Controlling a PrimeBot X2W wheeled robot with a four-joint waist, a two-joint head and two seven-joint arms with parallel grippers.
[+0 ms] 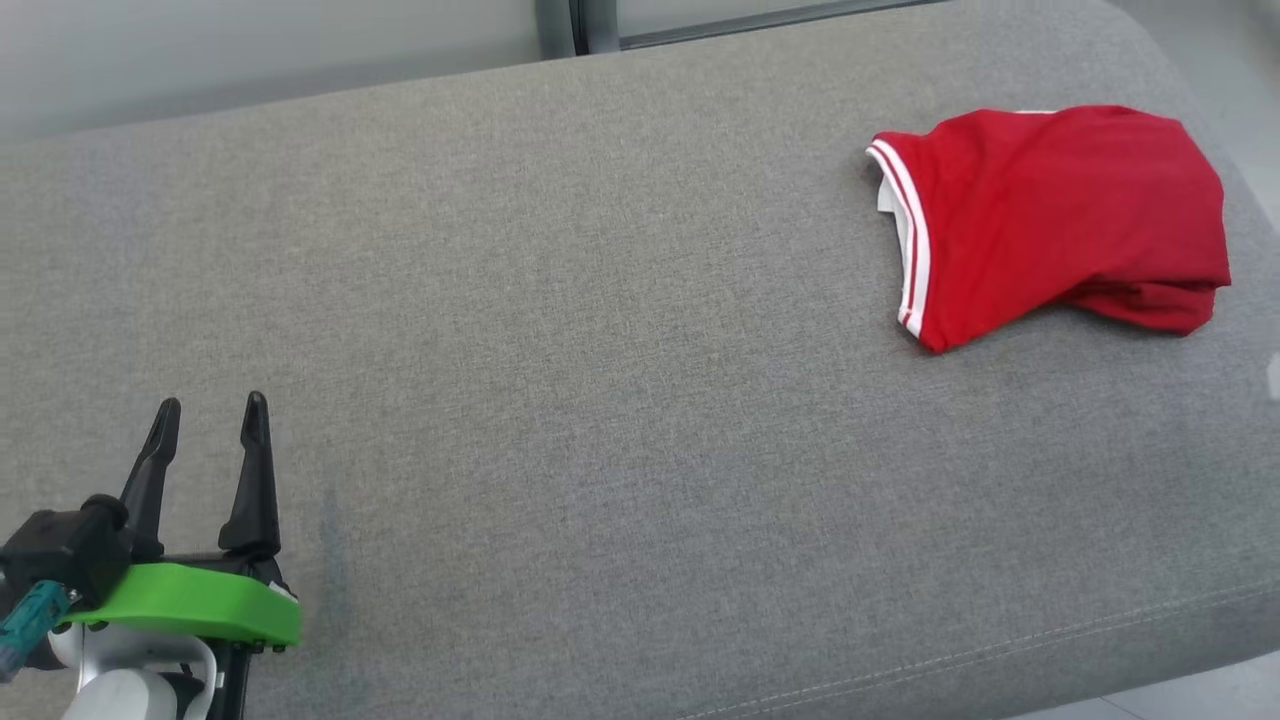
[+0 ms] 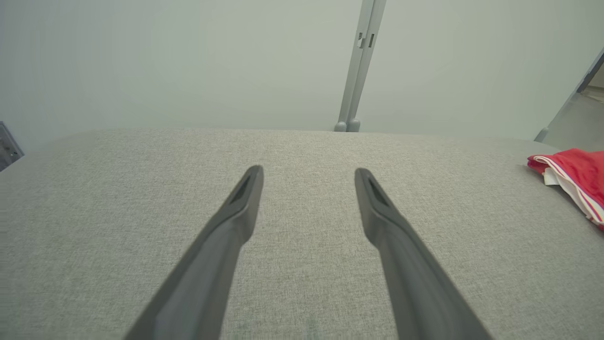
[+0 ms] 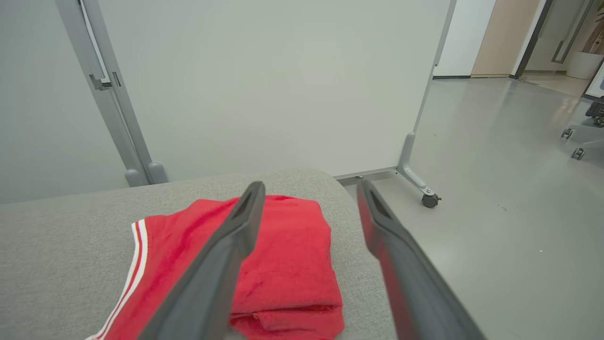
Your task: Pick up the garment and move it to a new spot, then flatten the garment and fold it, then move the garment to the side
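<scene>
A red garment (image 1: 1060, 220) with white-striped trim lies folded into a compact bundle at the far right of the grey cushioned surface (image 1: 600, 350). My left gripper (image 1: 212, 412) stands open at the lower left, far from the garment, nothing between its fingers. In the left wrist view the open left gripper (image 2: 309, 174) hovers over bare fabric, with the garment (image 2: 575, 177) at the right edge. My right gripper (image 3: 309, 186) is open on the near side of the garment (image 3: 283, 264), its left finger (image 3: 236, 236) overlapping the red cloth and its right finger the floor in its wrist view.
The grey surface ends in a rounded edge (image 3: 349, 208) just right of the garment, with floor beyond. A white partition on castors (image 3: 429, 199) stands behind the surface. Its grey post (image 2: 354, 71) rises at the back.
</scene>
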